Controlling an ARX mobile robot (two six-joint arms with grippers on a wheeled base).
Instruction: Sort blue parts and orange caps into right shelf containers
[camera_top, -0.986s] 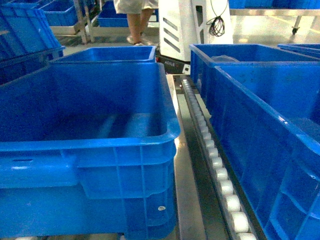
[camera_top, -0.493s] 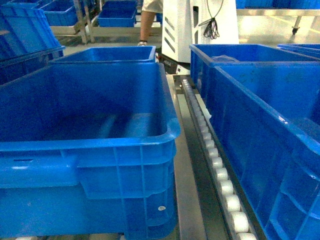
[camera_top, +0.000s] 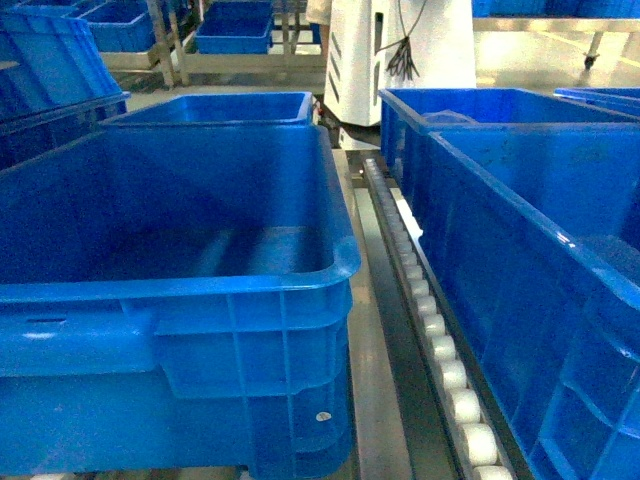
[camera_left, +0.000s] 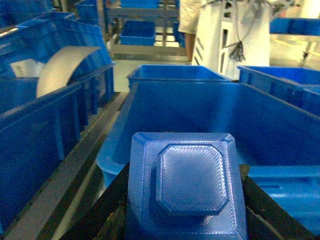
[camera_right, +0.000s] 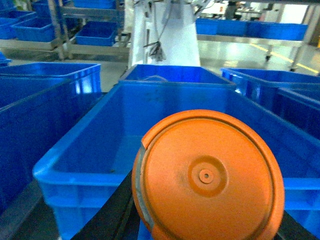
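- Behind the crates, the person who stood beside the white machine a second ago has passed out of our head view; only a sliver shows at the machine's left edge, while the crates lie as before.
- We see two rows of blue crates split by a roller track: on the left a large near crate with a bare floor and a smaller crate behind it.
- On the right stands the near right shelf container, another container touching it behind; what lies inside neither shows from here.
- Our left pincer holds a blue part, a ridged octagonal block, above the near rim of a blue crate.
- Our right pincer holds an orange cap, face up to the lens, over the near rim of a container whose visible floor is bare.
- In the left wrist view a pale roll sits in a crate to the left.
- Shelving with more blue bins stands beyond.
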